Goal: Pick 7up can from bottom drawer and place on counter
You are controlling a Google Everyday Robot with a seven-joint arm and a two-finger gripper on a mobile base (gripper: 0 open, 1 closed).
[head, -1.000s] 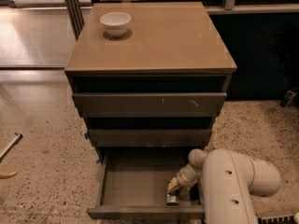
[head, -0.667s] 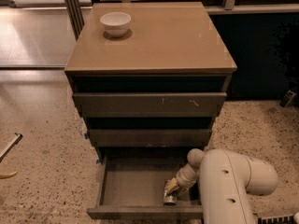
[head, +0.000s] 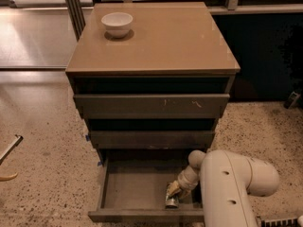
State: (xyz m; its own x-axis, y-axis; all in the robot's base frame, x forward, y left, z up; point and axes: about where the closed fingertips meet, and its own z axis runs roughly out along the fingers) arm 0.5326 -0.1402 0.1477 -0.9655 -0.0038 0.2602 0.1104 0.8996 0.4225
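Observation:
The bottom drawer [head: 128,188] is pulled open below two shut drawers. The 7up can [head: 171,198] lies near the drawer's front right, its silvery end showing. My gripper [head: 174,189] reaches down into the drawer from the white arm [head: 227,183] and sits right at the can's top, touching or nearly touching it. The tan-brown counter [head: 165,37] tops the cabinet.
A white bowl [head: 117,23] stands on the counter's back left. The two upper drawers [head: 151,105] overhang the open drawer. Speckled floor surrounds the cabinet; a dark wall panel [head: 265,56] is at the right.
The gripper has opened slightly inside the drawer. The can has stayed in about the same place.

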